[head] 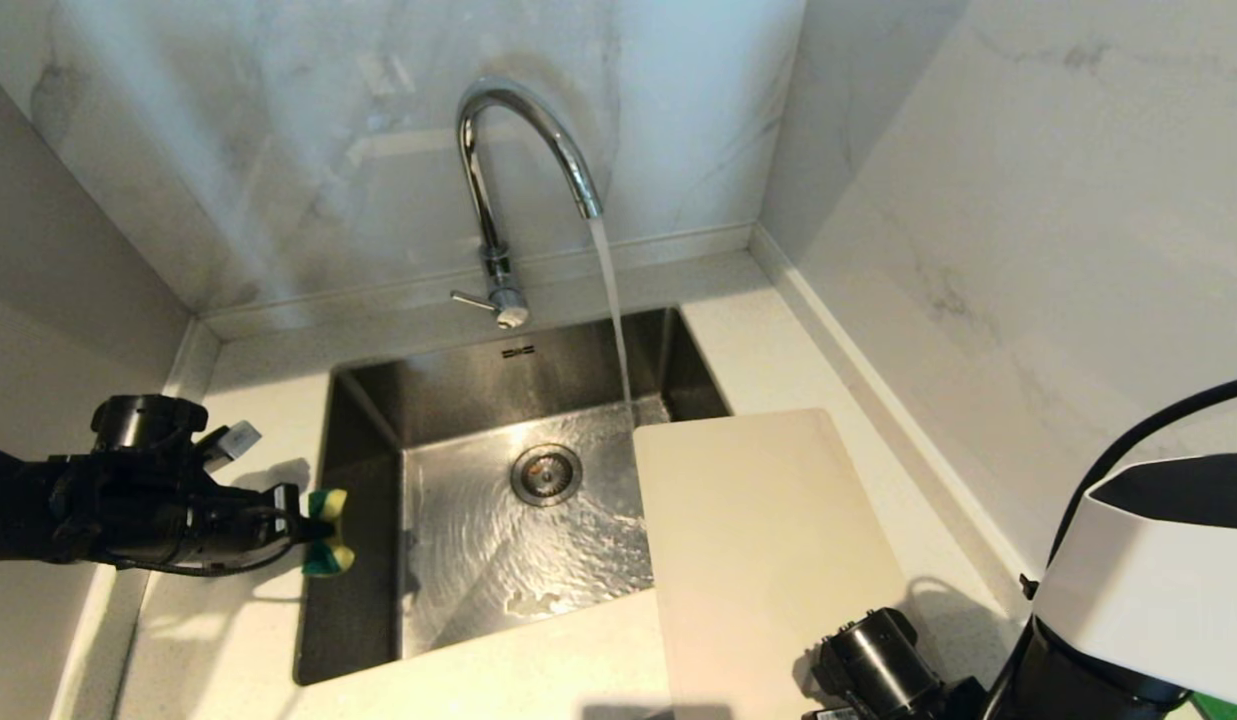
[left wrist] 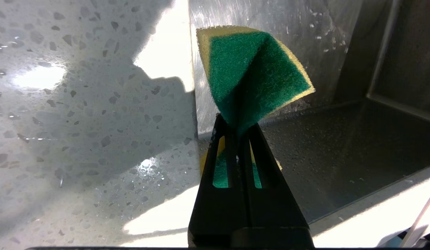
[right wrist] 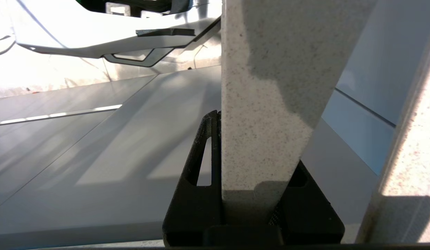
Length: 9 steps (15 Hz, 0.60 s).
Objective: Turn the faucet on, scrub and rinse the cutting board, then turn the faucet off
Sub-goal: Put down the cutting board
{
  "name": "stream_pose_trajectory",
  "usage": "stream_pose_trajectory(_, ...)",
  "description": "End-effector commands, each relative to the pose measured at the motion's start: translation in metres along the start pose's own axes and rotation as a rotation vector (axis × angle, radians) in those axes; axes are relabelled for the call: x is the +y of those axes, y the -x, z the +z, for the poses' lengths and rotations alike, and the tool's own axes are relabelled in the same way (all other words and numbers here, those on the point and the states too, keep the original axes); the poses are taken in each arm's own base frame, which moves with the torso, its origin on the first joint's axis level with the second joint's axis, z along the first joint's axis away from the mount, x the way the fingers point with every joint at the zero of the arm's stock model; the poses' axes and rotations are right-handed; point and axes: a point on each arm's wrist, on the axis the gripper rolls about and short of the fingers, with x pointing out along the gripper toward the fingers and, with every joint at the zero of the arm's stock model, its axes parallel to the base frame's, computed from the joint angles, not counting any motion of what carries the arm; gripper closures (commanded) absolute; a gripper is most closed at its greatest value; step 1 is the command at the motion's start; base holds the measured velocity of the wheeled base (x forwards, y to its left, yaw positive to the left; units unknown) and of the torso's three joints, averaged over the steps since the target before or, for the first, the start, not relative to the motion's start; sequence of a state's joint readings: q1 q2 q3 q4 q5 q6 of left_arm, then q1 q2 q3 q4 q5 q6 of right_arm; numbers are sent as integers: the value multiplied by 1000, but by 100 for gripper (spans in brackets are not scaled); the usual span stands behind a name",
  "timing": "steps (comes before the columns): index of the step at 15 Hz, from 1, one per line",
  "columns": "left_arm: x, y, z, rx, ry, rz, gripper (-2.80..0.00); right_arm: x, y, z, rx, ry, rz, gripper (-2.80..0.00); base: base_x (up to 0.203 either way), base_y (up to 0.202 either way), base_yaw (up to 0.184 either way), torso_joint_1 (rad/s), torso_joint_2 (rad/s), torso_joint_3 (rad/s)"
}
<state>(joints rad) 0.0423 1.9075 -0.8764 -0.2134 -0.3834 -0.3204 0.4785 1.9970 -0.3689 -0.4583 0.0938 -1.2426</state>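
A steel sink (head: 368, 560) fills the middle of the head view, set in a pale speckled counter (head: 238, 640) below marble walls. At the upper centre stands the chrome faucet (head: 498, 180), its lever sticking out to the left near the base; a thin stream of water falls from the spout into the basin, just behind the far edge of the cutting board (head: 768, 560).

The left arm reaches in level from the middle left edge of the frame. The left gripper (head: 303, 530) sits at the sink's left rim, its jaws clenched on a green-and-yellow sponge (head: 328, 535). In the left wrist view the sponge (left wrist: 249, 73) is folded into a wedge, green scouring side out, pinched between the two black fingers (left wrist: 223, 163).

The cream cutting board lies in the lower right of the head view, over the sink's right edge and the counter; its near end runs off the bottom edge, so no handle slot shows. The right arm shows only as a black wrist and white casing in the lower right corner. In the right wrist view the right gripper (right wrist: 251, 194) grasps a speckled pale slab seen edge-on, which I take to be the board (right wrist: 263, 104); the right finger is mostly hidden behind it.

A small mark stamped on the sink's back wall is too small to read.
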Motion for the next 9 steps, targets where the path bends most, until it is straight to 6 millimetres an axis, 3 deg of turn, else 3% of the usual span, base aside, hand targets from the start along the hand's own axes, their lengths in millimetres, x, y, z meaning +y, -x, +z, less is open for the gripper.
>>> stream_pose_trajectory(1, 1, -2, -1, 6, 4, 1, 0, -1, -2, 0, -1, 6, -1, 0, 0, 0, 0, 0, 0, 0)
stream_pose_trajectory(3, -1, -1, 0, 2, -1, -3, 0, -2, 0, 0, -5, 6, -8, 0, 0, 0, 0, 0, 0, 0)
stream_pose_trajectory(4, -2, -1, 0, 2, -4, -5, 0, -2, 1, 0, -6, 6, -10, -280, 0, 0, 0, 0, 0, 0)
stream_pose_trajectory(9, -6, -1, 0, -1, -13, -12, 0, -2, 9, 1, -15, 15, -39, -280, 0, 0, 0, 0, 0, 0)
